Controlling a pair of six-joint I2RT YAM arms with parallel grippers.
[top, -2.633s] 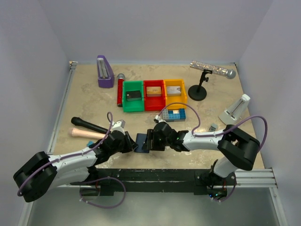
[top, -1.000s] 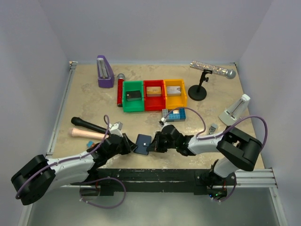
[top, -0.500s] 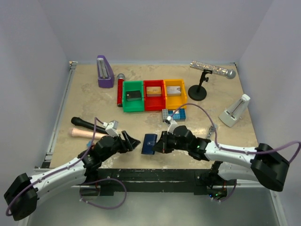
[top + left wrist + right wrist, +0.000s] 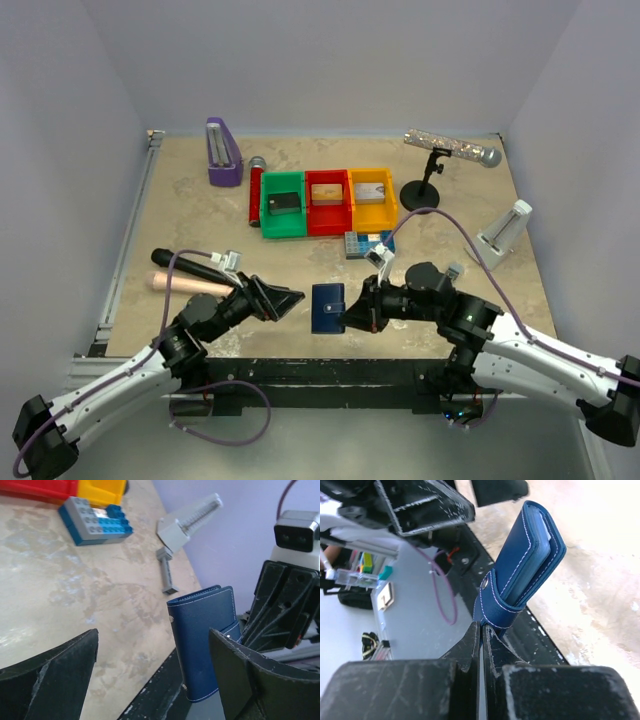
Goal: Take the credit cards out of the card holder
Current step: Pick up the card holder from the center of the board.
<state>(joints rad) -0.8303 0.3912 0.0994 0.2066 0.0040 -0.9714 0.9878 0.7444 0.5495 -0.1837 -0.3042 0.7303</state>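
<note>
The navy card holder (image 4: 327, 307) is folded closed and hangs upright above the tabletop. My right gripper (image 4: 352, 314) is shut on its snap tab (image 4: 496, 611), with the holder (image 4: 525, 565) sticking out past the fingertips. My left gripper (image 4: 290, 300) stands wide open just left of the holder (image 4: 202, 640), not touching it. A black card (image 4: 283, 203) lies in the green bin, a gold-tan card (image 4: 325, 193) in the red bin, and a grey card (image 4: 371, 191) in the yellow bin. Whether any card is inside the holder is hidden.
A blue and grey toy-brick plate (image 4: 368, 243) lies just behind the holder. A white metronome (image 4: 503, 232) and a microphone stand (image 4: 420, 195) are at the right. A black handle (image 4: 185, 265) and a pinkish one lie at the left, a purple metronome (image 4: 222, 152) at the back.
My left gripper has let go of the holder, opened wide and moved up. The right gripper has closed on the tab and lifted the holder.
</note>
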